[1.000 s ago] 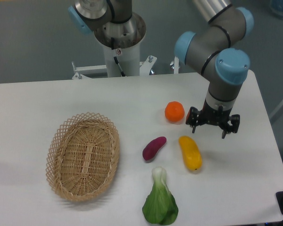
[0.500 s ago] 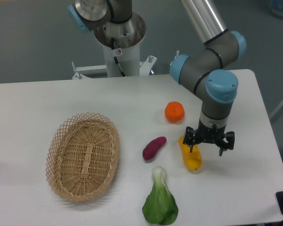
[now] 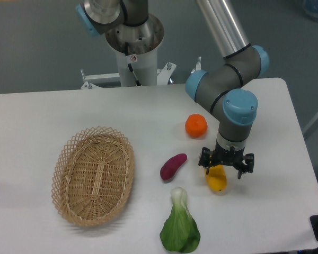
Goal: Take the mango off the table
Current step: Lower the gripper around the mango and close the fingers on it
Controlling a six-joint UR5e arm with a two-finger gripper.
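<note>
Gripper (image 3: 226, 163) sits right over the mango (image 3: 217, 180) right of the table (image 3: 148, 106)'s middle, fingers spread wide, covering its upper half.

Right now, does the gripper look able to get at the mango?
Probably yes. The gripper hangs directly over the mango, already covering its far end, jaws spread. The sweet potato and orange lie clear to the side.
</note>
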